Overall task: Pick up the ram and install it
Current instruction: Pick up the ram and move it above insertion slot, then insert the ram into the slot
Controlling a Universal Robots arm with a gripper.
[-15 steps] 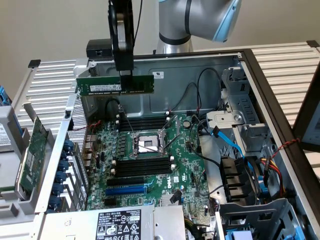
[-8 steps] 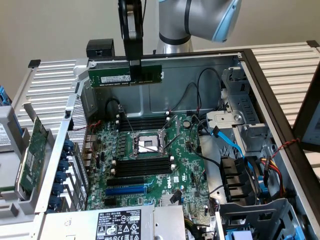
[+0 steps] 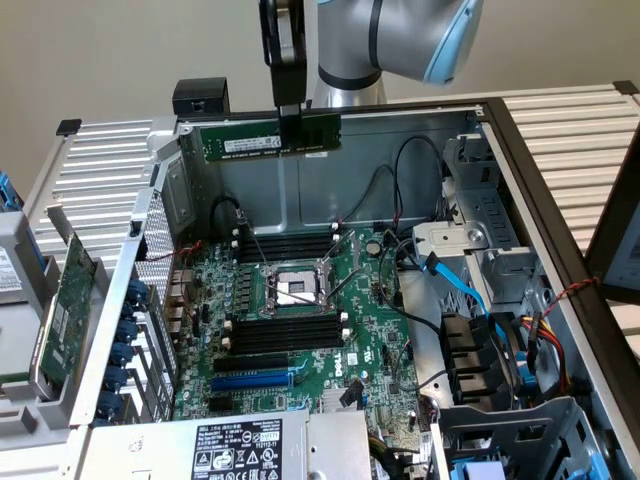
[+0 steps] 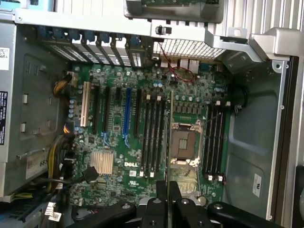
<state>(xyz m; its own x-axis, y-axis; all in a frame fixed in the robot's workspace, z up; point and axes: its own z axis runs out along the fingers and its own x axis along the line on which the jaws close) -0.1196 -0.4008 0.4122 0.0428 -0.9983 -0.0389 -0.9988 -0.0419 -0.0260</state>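
ram (image 3: 250, 142) hangs level, pinched in the fingers (image 3: 289, 118), high above the motherboard (image 3: 375, 330).

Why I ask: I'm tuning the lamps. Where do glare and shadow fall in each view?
Exterior view: soft, even light, a glint on the processor socket, and the case's back wall in shade behind the ram held in the gripper. Wrist view: the board is evenly lit, with the gripper dark against it.
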